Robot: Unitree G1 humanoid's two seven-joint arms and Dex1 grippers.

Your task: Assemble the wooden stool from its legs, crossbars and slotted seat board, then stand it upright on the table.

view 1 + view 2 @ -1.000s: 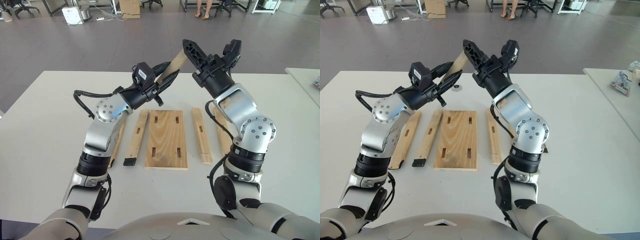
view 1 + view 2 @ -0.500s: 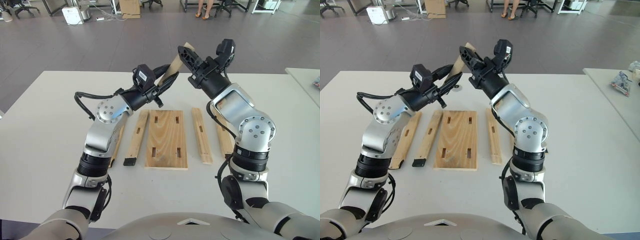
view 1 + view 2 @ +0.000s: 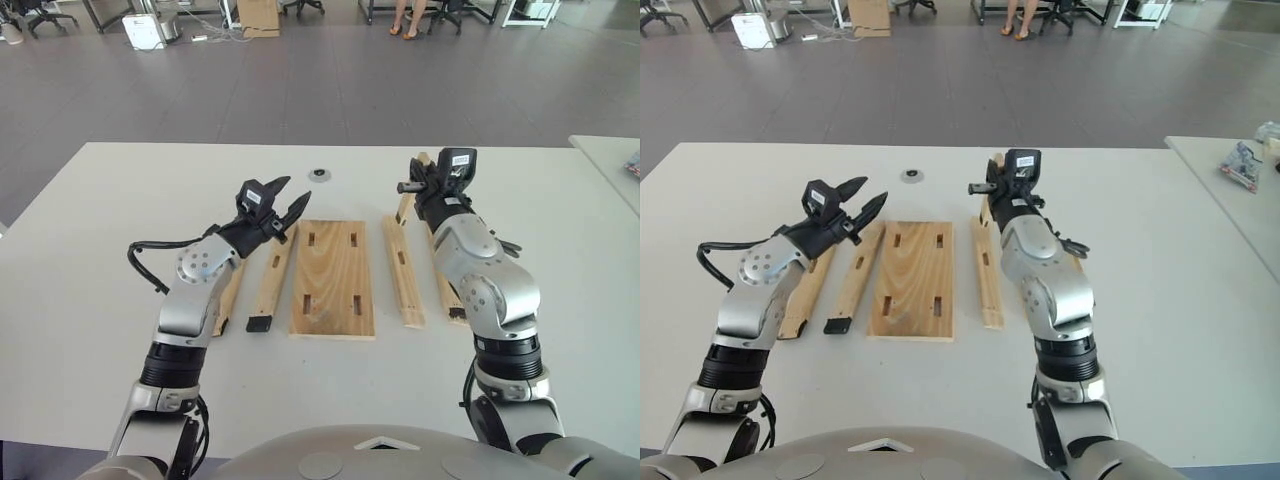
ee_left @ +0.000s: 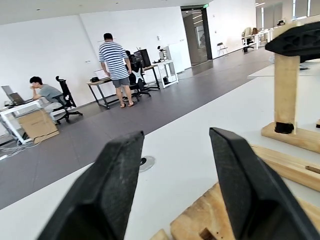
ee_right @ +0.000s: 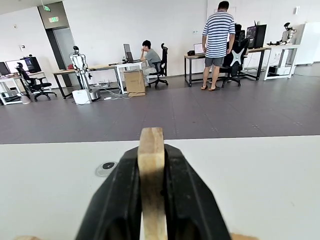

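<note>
right gripper (image 5: 151, 154) clamped on a wooden piece (image 5: 151, 137), which is held in the air above the flat plank (image 3: 405, 275) beneath it. left gripper (image 4: 175, 136) half open, empty, above a second plank (image 3: 273, 270). seat board (image 3: 333, 277) lies between the grippers.

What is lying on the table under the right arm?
A wooden leg, beside a slotted leg. The right arm covers its far part, so its full length cannot be seen.

Silver-grey arm shells (image 3: 500, 300), round joint caps (image 3: 196, 266) ringed with screws. Black cable (image 3: 140, 246) looped off left arm (image 3: 180, 320). Black tapered fingers (image 4: 120, 190), white wrist labels (image 3: 461, 157).
</note>
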